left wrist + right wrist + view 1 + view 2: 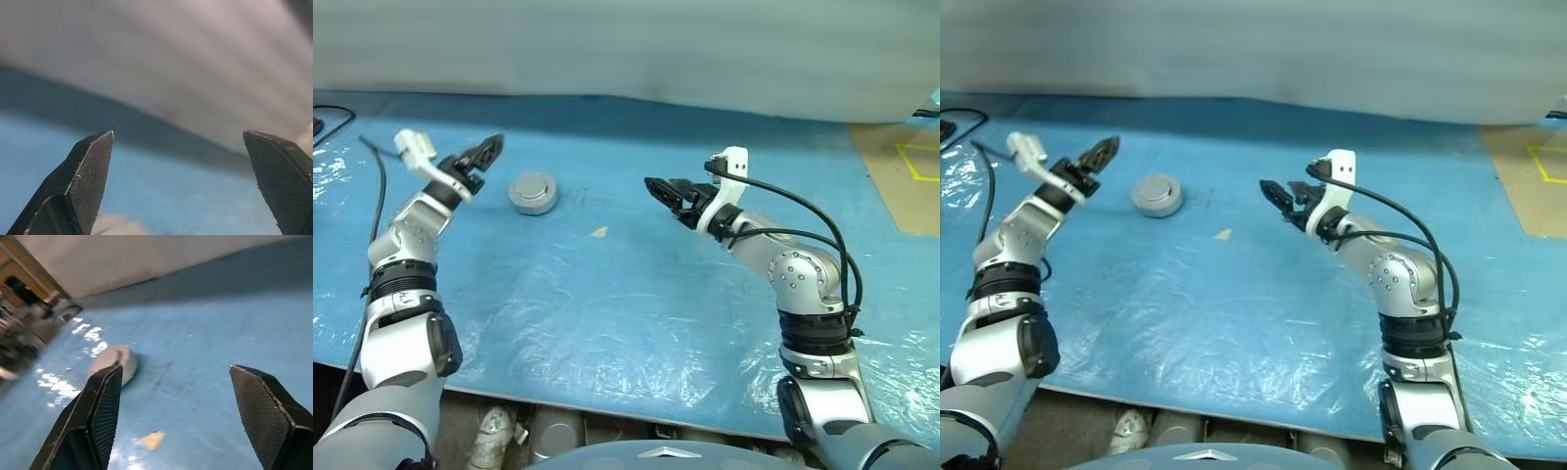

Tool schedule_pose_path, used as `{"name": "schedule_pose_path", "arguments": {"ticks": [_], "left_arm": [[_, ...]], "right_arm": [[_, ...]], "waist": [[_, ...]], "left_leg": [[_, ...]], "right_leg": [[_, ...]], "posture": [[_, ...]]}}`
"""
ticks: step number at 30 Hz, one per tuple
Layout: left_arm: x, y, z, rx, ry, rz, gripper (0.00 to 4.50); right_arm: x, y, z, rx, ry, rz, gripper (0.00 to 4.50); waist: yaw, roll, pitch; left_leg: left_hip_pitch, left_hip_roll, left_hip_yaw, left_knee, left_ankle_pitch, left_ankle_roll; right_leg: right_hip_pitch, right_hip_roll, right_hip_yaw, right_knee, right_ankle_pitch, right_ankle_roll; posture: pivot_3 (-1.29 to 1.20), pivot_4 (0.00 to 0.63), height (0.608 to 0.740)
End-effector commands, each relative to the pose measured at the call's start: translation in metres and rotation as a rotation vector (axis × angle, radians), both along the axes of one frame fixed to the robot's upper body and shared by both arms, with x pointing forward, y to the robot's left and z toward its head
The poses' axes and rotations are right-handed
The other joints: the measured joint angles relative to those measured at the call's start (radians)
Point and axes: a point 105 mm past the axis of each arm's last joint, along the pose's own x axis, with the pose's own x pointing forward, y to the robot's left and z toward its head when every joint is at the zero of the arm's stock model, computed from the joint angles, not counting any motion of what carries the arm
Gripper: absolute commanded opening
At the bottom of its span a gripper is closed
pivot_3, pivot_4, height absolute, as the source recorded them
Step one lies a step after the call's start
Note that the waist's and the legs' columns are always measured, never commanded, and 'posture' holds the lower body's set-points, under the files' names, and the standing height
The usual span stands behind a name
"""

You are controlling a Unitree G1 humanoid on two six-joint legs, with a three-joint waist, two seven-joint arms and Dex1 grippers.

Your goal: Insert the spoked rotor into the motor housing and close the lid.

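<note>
The motor housing (pixel 530 205) stands on the blue table as a short gray cylinder, and the lid (pixel 533 184) lies flat on top of it with its raised centre circle up. The spoked rotor is out of view. My left gripper (pixel 487 149) hangs open in the air just left of the housing, apart from it, with nothing between its fingers (pixel 93 166). My right gripper (pixel 658 189) is open and empty, well to the right of the housing and pointing toward it. The right wrist view shows the housing (pixel 124 357) beyond one fingertip.
A small tan scrap (pixel 598 232) lies on the blue plastic-covered table (pixel 607 304) between the housing and my right gripper. A black cable (pixel 380 191) runs along the table's left side. A tan board with yellow tape (pixel 906 171) sits at the far right.
</note>
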Motion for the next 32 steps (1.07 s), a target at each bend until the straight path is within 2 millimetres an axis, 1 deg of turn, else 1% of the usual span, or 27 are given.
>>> {"name": "schedule_pose_path", "arguments": {"ticks": [1, 2, 3, 6, 8, 11, 13, 15, 18, 19, 21, 22, 29, 32], "left_arm": [[-0.014, -0.041, 0.010, 0.093, -0.095, -0.131, 4.46], [-0.018, -0.053, 0.007, 0.104, -0.100, -0.170, 4.46], [-0.021, -0.059, 0.005, 0.108, -0.102, -0.194, 4.46], [-0.034, -0.091, -0.011, 0.214, -0.128, -0.291, 4.46], [-0.036, -0.100, -0.019, 0.218, -0.118, -0.304, 4.46], [-0.036, -0.106, -0.033, 0.249, -0.087, -0.300, 4.46], [-0.038, -0.111, -0.042, 0.278, -0.076, -0.326, 4.46], [-0.039, -0.113, -0.047, 0.292, -0.074, -0.337, 4.46], [-0.038, -0.117, -0.053, 0.295, -0.063, -0.336, 4.46], [-0.040, -0.118, -0.055, 0.302, -0.067, -0.352, 4.49], [-0.042, -0.119, -0.058, 0.321, -0.083, -0.362, 4.50], [-0.041, -0.120, -0.058, 0.332, -0.091, -0.356, 4.50], [-0.035, -0.112, -0.059, 0.361, -0.111, -0.305, 4.50], [-0.035, -0.115, -0.058, 0.385, -0.132, -0.274, 4.50]], "right_arm": [[-0.002, -0.008, 0.014, -0.078, -0.129, -0.047, 3.61], [-0.001, -0.013, 0.013, -0.097, -0.137, -0.078, 3.61], [0.001, -0.016, 0.012, -0.108, -0.141, -0.098, 3.61], [0.000, -0.027, 0.003, -0.167, -0.132, -0.139, 3.61], [-0.003, -0.033, -0.002, -0.192, -0.127, -0.163, 3.61], [-0.006, -0.041, -0.007, -0.214, -0.122, -0.199, 3.61], [-0.008, -0.043, -0.008, -0.216, -0.120, -0.209, 3.61], [-0.009, -0.043, -0.009, -0.212, -0.118, -0.221, 3.61], [-0.010, -0.042, -0.015, -0.226, -0.109, -0.231, 3.61], [-0.012, -0.038, -0.014, -0.229, -0.126, -0.209, 3.78], [-0.014, -0.030, -0.012, -0.233, -0.156, -0.191, 4.18], [-0.014, -0.027, -0.010, -0.228, -0.170, -0.185, 4.47], [-0.012, -0.015, -0.008, -0.210, -0.200, -0.154, 4.47], [-0.011, -0.012, -0.017, -0.282, -0.175, -0.105, 4.47]], "waist": [[-0.005, 0.000, 0.000], [-0.011, 0.000, 0.000], [-0.018, 0.000, 0.000], [-0.025, 0.000, 0.000], [-0.023, 0.000, 0.000], [-0.021, 0.000, 0.000], [-0.021, 0.000, 0.000], [-0.020, 0.001, 0.000], [-0.019, 0.001, 0.000], [-0.019, 0.001, 0.000], [-0.018, 0.001, 0.000], [-0.019, 0.001, 0.000], [-0.019, 0.001, 0.000], [-0.019, 0.001, 0.000]], "left_leg": [[0.000, 0.000, 0.000, 0.000, 0.000, 0.000], [0.001, 0.000, 0.000, 0.000, 0.000, 0.000], [0.001, 0.000, 0.000, 0.000, 0.000, 0.000], [0.002, 0.001, 0.000, 0.000, 0.000, 0.000], [0.002, 0.001, 0.000, 0.000, 0.000, 0.000], [0.002, 0.001, 0.001, 0.000, 0.000, 0.000], [0.003, 0.001, 0.001, 0.000, 0.000, 0.000], [0.003, 0.001, 0.001, 0.000, 0.000, 0.000], [0.003, 0.001, 0.002, 0.001, 0.000, 0.000], [0.003, 0.001, 0.002, 0.001, 0.000, 0.000], [0.003, 0.001, 0.002, 0.001, 0.000, 0.000], [0.003, 0.001, 0.002, 0.001, 0.000, 0.000], [0.004, 0.001, 0.002, 0.001, 0.000, 0.000], [0.004, 0.001, 0.002, 0.001, 0.000, 0.000]], "right_leg": [[0.000, 0.000, 0.000, 0.000, 0.000, 0.000], [0.000, 0.001, 0.000, 0.000, 0.000, 0.000], [0.000, 0.001, 0.001, 0.000, 0.000, 0.000], [-0.001, 0.003, 0.002, 0.001, 0.000, -0.001], [-0.001, 0.003, 0.002, 0.001, 0.000, -0.001], [-0.001, 0.003, 0.002, 0.001, 0.000, -0.001], [0.000, 0.003, 0.003, 0.001, 0.001, -0.001], [0.000, 0.003, 0.003, 0.002, 0.001, -0.001], [0.000, 0.003, 0.004, 0.002, 0.001, -0.001], [0.000, 0.003, 0.004, 0.002, 0.001, -0.001], [0.000, 0.002, 0.004, 0.002, 0.001, -0.001], [0.000, 0.002, 0.004, 0.002, 0.001, -0.001], [0.000, 0.002, 0.004, 0.003, 0.001, -0.001], [0.000, 0.002, 0.004, 0.003, 0.001, -0.001]], "posture": [[0.00, 0.150, 0.740], [0.00, 0.150, 0.740], [0.00, 0.150, 0.740], [0.00, 0.150, 0.740], [0.00, 0.150, 0.740], [0.00, 0.150, 0.740], [0.00, 0.150, 0.740], [0.00, 0.150, 0.740], [0.00, 0.150, 0.740], [0.00, 0.150, 0.740], [0.00, 0.150, 0.740], [0.00, 0.150, 0.740], [0.00, 0.150, 0.740], [0.00, 0.150, 0.740]]}}
